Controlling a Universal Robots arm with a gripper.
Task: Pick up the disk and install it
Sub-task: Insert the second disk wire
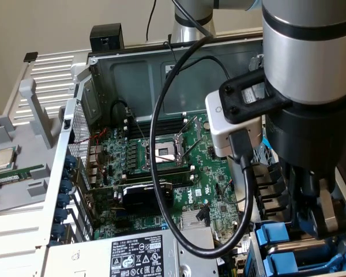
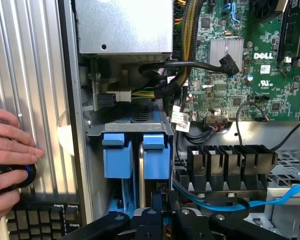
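The disk [image 2: 156,160] stands on edge in the drive cage [image 2: 130,127] of the open computer case, its blue carrier tab up. Beside it sits another blue-framed drive [image 2: 117,160], with a silver drive edge between the two tabs. My gripper [image 2: 160,212] is right over the disk's near end, its black fingers [image 2: 145,220] drawn close together on it. In the exterior view the gripper [image 1: 314,224] reaches down at the exterior view's right, just behind the two blue carrier tabs [image 1: 272,234].
The green motherboard [image 1: 161,167] with its open processor socket [image 1: 164,151] fills the case floor. Black and blue cables [image 2: 230,202] run beside the cage. A person's hand [image 2: 7,150] rests on the ribbed metal panel, touching a round black knob [image 2: 17,176]. A small silver chip [image 1: 3,158] lies on the grey tray.
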